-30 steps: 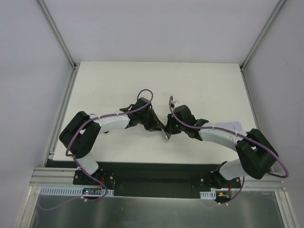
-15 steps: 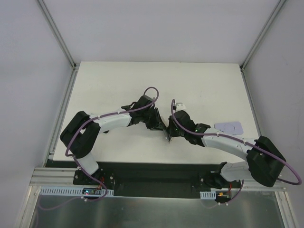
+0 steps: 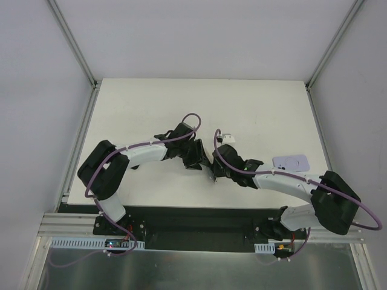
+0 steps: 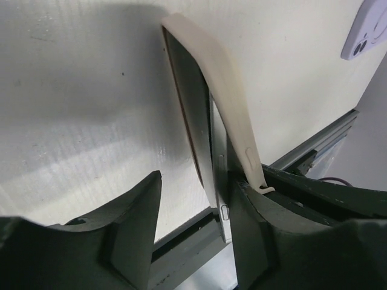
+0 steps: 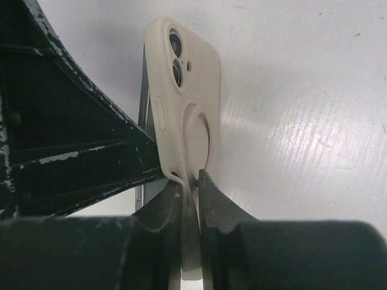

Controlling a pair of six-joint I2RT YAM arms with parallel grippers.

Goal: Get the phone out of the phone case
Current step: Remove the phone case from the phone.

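Near the middle of the tabletop (image 3: 151, 103), the left hand (image 4: 193, 187) has just loosened, its fingers now apart around the phone (image 4: 188, 109). The right hand (image 5: 190, 181) pinches the phone case (image 5: 184, 121), which is peeling away.

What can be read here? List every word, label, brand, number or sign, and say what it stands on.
No readable text in any view.
cream phone case: plain back with camera cutouts and a ring, no lettering.
phone: seen nearly edge-on, dark face, nothing legible.
lilac case: no print visible.
boards at the arm bases: any markings are too small to read.
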